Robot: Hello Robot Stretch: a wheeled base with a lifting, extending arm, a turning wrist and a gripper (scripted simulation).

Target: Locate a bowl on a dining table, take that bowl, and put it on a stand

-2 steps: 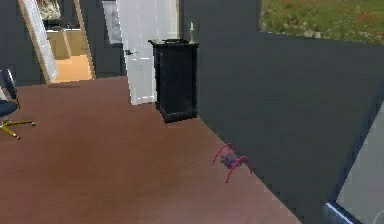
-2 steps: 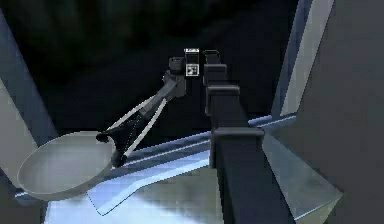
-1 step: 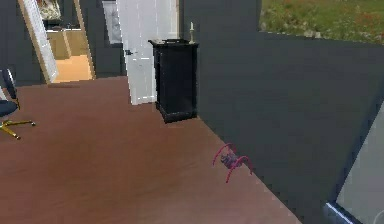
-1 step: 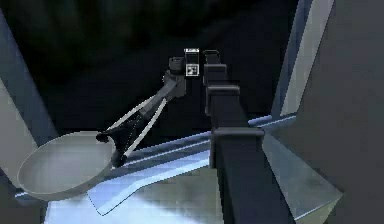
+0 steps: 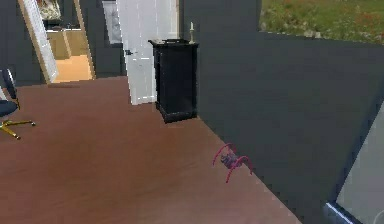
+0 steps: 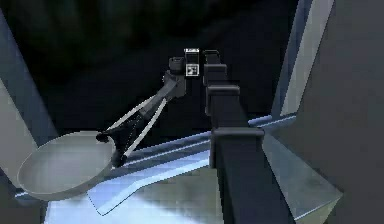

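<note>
The bowl is a shallow, round, pale grey dish with a smooth matte look. It hangs at the tips of my gripper, low on the arm side view's left and clear of every surface, so I hold it. How my two thin dark fingers are set I cannot tell. My arm is a dark square bar. Pale, glassy slanted frames cross behind. Ahead stand a glossy black cabinet, a white panelled door and a reddish wooden floor.
</note>
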